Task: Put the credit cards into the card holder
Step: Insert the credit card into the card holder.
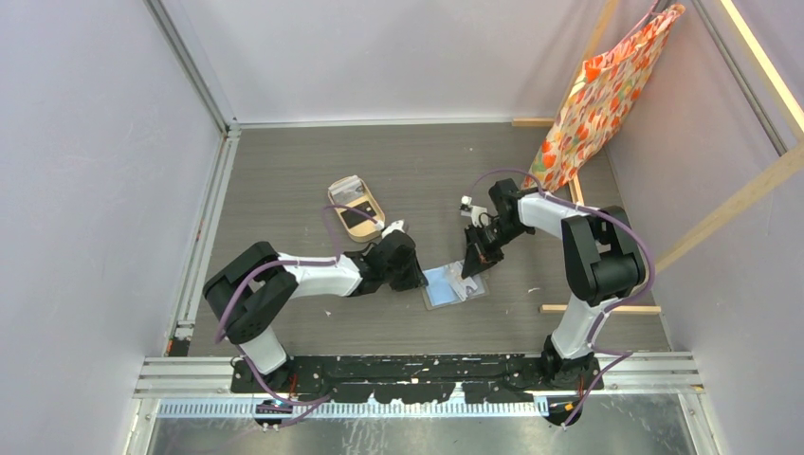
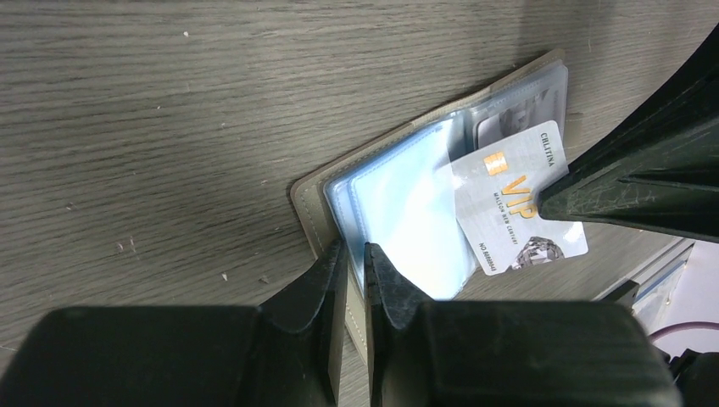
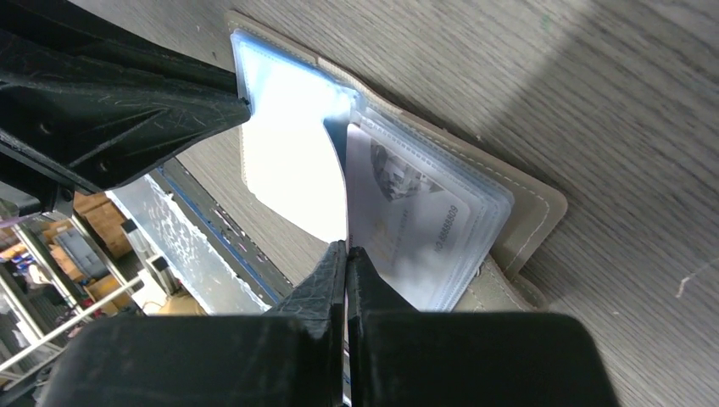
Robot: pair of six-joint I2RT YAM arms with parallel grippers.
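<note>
Woodgrain tabletop (image 1: 379, 161) held one card holder (image 2: 309, 203) with glossy sleeves (image 2: 398, 203), left gripper (image 2: 356, 271) pinching its edge; right gripper (image 3: 346, 259) pinched one pale credit card (image 2: 509, 203).

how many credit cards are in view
3: a VIP card in the right pincer over the wallet, a second card inside a wallet sleeve, a black card in the tray. More may be hidden in sleeves or tray.

The pale credit card (image 2: 517, 203) reads "CHLITINA" along its top edge, with large gold "VIP" letters below. A smaller line under that and a number beginning "NO" are too fine to read.
</note>
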